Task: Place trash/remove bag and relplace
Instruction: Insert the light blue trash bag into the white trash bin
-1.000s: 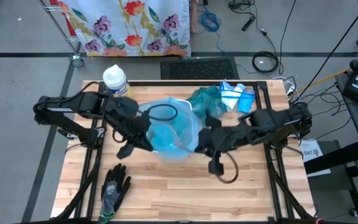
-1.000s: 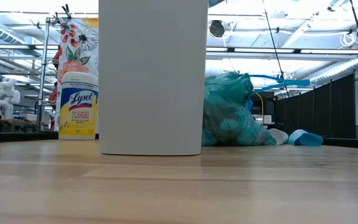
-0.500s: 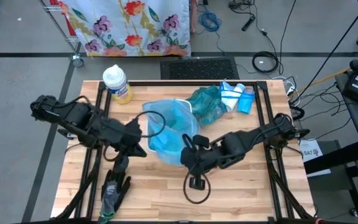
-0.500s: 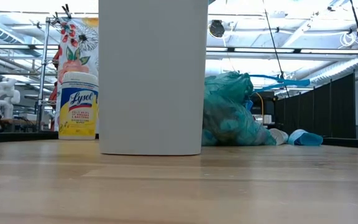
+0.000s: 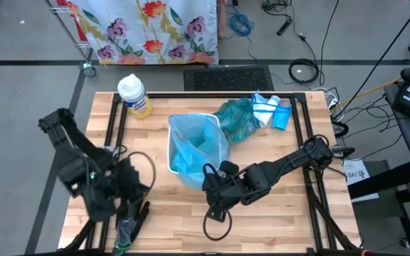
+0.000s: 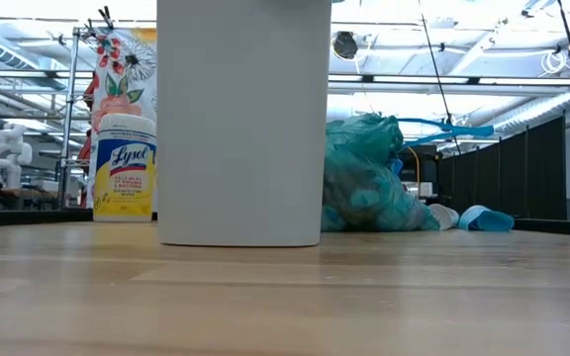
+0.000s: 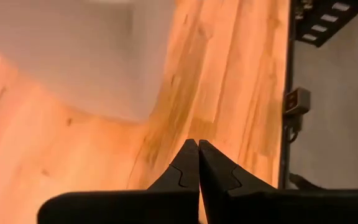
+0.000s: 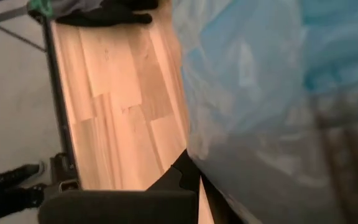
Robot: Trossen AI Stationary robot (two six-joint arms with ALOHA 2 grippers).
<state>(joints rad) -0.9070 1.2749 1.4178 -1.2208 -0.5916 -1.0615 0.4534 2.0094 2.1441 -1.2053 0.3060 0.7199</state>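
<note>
Pale butcher-block planks made up the wooden table (image 5: 262, 213), ringed by a grey floor strewn with cables. At the table's near-left corner the left gripper (image 7: 197, 163) had its two dark fingers pressed flat together, empty, pointing along the boards toward the white side of the bin. In the overhead view the left arm was folded low there, just above the black-and-grey work glove (image 5: 128, 222) lying at the near edge. The right gripper (image 8: 194, 174) was likewise closed with nothing between its fingers (its tips nearly against the blue liner), and the right arm reached in from the right edge to the near side of the bin. Mid-table stood the white rectangular trash bin (image 6: 242, 119), lined with a translucent light-blue plastic bag (image 5: 196, 146) whose mouth gaped upward. Behind it and to the right lay a tied-off teal bag of trash (image 5: 235, 118), touching a flat blue-and-white packet (image 5: 270, 111). A yellow-labelled white canister of wipes (image 5: 134, 95) stood at the far-left corner. Beyond the table hung a floral cloth (image 5: 148, 28).
</note>
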